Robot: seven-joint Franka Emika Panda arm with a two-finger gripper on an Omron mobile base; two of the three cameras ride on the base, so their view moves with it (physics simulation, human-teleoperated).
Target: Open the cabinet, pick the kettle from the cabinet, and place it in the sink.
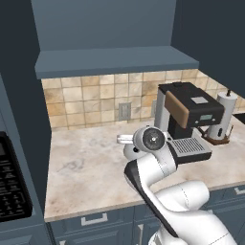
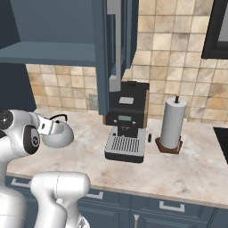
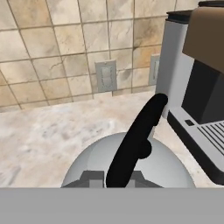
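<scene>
Your gripper (image 3: 114, 178) is clamped shut on the one kettle (image 2: 57, 132), gripping its black handle (image 3: 133, 142) above the counter (image 1: 91, 167) well back from its front edge. You have one coffee machine (image 2: 127, 122) beside it and one paper towel roll (image 2: 172, 119) further along, towards the counter's back.

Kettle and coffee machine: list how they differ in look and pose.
The kettle is small, round and pale grey with a black arched handle; the coffee machine is tall, boxy, and black and silver with a brown side. The kettle hangs above the counter, held by its handle in the shut pincer; the coffee machine stands on the counter by the paper towel roll.
</scene>
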